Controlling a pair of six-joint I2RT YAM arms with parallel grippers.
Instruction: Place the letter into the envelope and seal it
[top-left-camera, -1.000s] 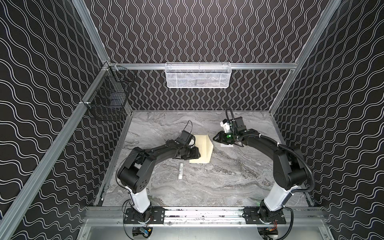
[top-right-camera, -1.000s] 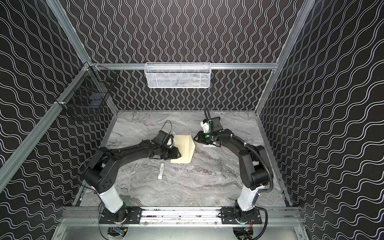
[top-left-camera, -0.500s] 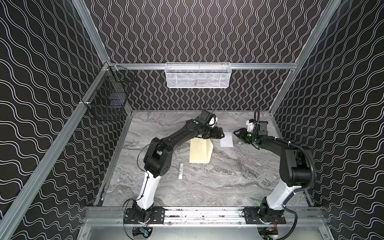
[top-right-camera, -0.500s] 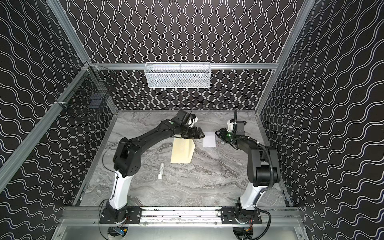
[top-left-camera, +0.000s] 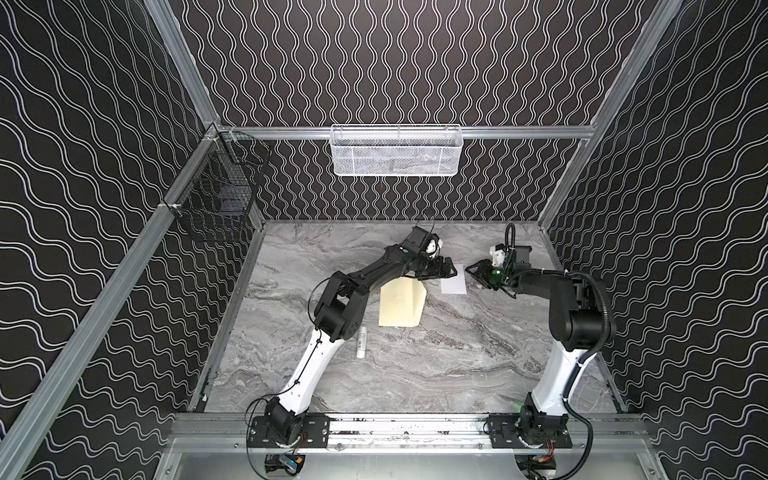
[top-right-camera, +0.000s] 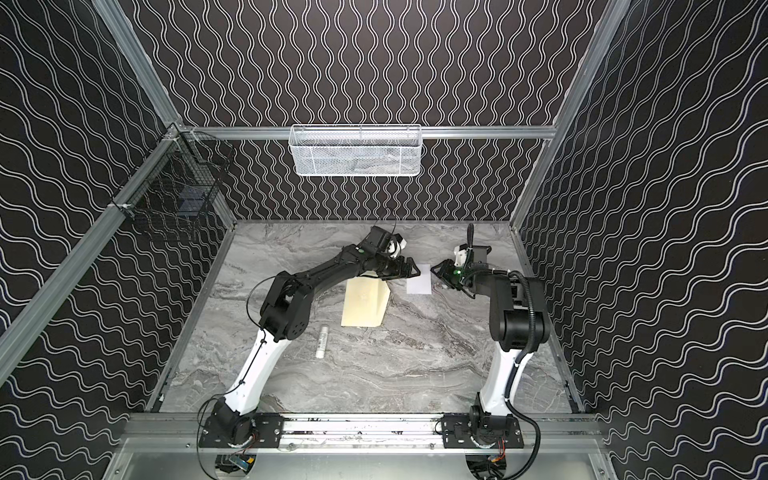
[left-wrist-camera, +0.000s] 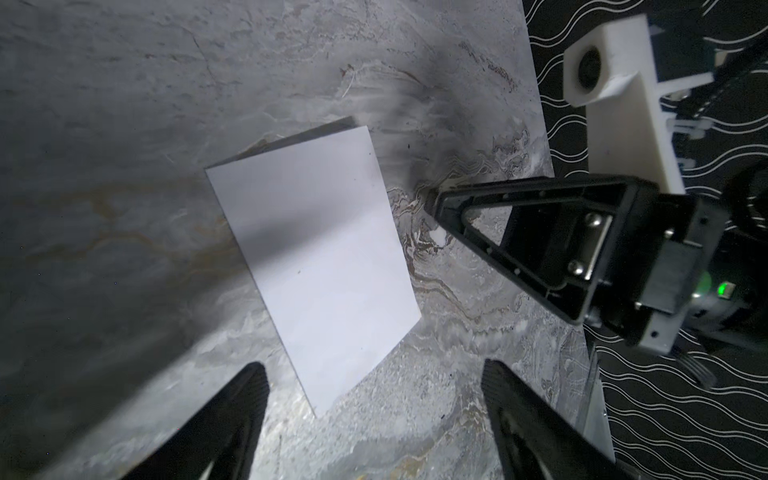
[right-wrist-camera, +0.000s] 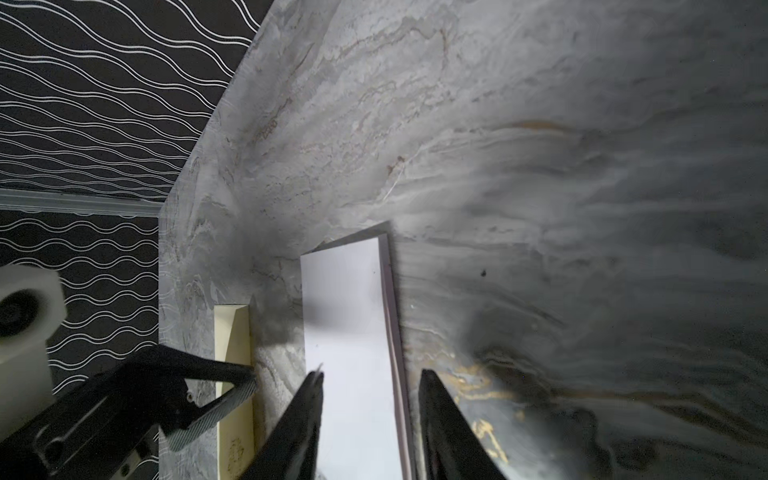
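Top views, letter (top-left-camera: 454, 284): white, flat on the table; long axis near to far, leaning slightly; between the two grippers, just right of the envelope's far end.
Top views, envelope (top-left-camera: 402, 303): cream, flat, long axis also near to far; far end partly under the left arm; apart from the letter.
Top views, left gripper (top-left-camera: 453, 269): reaching across the middle, low by the letter's far left corner, jaws spread wide, empty.
Top views, right gripper (top-right-camera: 434, 270): facing it from the letter's right side; jaw gap too small to judge here.
Top views, white stick (top-left-camera: 362, 341): lying nearer the front, left of the envelope.
Top views, table (top-left-camera: 415, 374): grey veined marble.
Top views, room: black walls with white wavy lines, metal frame, white mesh basket (top-left-camera: 397, 151) on the back rail, black wire basket (top-left-camera: 216, 199) on the left rail.
Left wrist, letter (left-wrist-camera: 316, 257): one corner pointing in between the spread fingers (left-wrist-camera: 237, 415), nothing pinched.
Left wrist, right gripper (left-wrist-camera: 440, 203): side-on, tip low, just beside a long edge, not touching.
Right wrist, letter (right-wrist-camera: 349, 332): long axis straight away from the camera; two layers showing along one long edge.
Right wrist, right gripper (right-wrist-camera: 372, 376): jaws apart, astride that layered edge, paper unclamped.
Right wrist, envelope (right-wrist-camera: 232, 374): narrow strip beside the letter, left fingertips over it.
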